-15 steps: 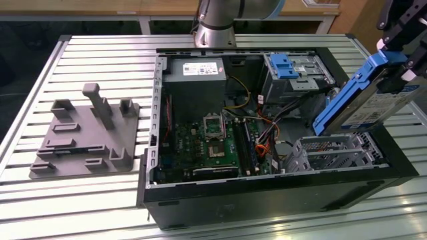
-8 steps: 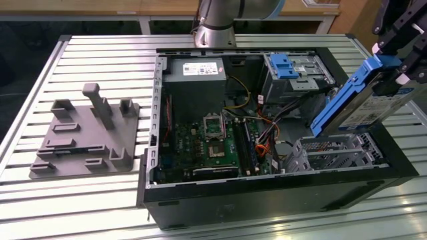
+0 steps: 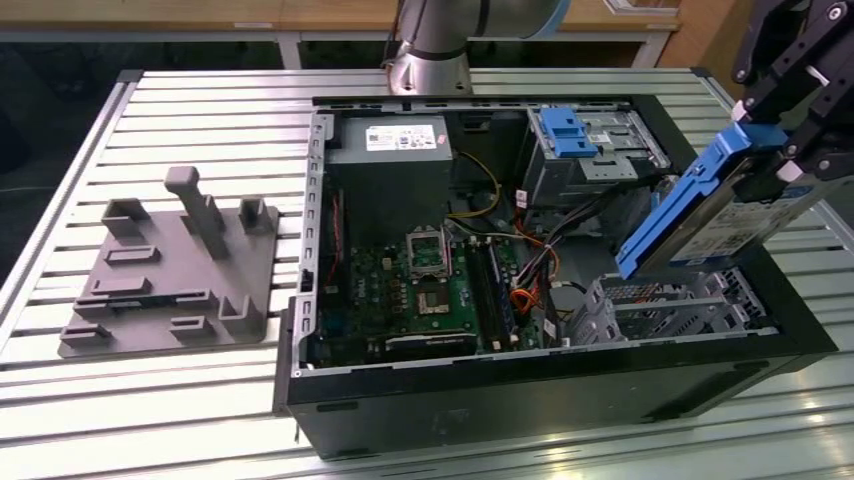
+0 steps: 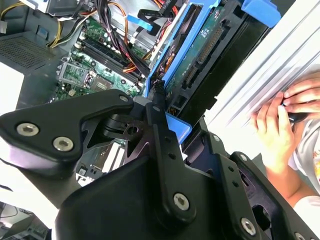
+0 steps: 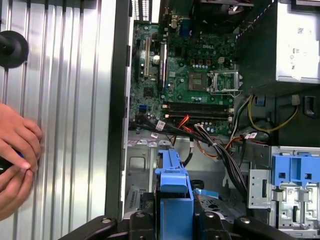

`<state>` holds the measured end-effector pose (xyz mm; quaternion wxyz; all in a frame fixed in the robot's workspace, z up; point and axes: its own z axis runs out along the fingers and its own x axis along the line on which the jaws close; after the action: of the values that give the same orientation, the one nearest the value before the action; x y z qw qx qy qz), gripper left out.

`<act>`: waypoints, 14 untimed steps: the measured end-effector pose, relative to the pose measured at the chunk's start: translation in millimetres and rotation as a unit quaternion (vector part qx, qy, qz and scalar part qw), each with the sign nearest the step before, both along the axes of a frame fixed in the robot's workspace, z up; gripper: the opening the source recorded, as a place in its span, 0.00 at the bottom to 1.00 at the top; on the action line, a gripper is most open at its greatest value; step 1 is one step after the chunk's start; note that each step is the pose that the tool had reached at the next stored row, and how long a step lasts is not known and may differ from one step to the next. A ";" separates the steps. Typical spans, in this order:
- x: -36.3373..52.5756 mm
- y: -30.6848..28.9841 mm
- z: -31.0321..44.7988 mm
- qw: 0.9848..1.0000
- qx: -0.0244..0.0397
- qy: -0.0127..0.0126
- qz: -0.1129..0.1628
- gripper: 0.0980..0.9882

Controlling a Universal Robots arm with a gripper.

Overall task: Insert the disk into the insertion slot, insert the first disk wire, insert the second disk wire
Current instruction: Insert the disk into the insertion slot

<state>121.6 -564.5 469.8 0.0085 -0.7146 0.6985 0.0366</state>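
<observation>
The robot's arm (image 3: 430,45) stands as a silver-grey column with a blue-trimmed joint at the top of the exterior view. Its black hand (image 3: 783,140) hangs high at the exterior view's right, with its jointed links angled downward. The jaws are closed on the upper end of the disk (image 3: 714,215), which hangs tilted beneath them.

In the second wrist view the hand (image 4: 185,117) clamps the blue frame from both sides, and one slim black finger (image 4: 161,120) lies flat along a side. In the first wrist view the hand (image 5: 175,222) grips the frame between two black links.
</observation>
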 end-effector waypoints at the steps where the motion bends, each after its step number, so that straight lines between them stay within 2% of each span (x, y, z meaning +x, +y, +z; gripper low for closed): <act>1: 0.0 0.0 -1.3 1.000 0.000 0.000 0.000 0.30; 4: 0.0 0.0 -4.1 1.000 0.000 0.000 0.000 0.30; 14: 0.0 -0.3 -5.8 1.000 0.000 0.000 0.000 0.30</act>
<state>121.6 -564.8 464.0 0.0083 -0.7149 0.6982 0.0364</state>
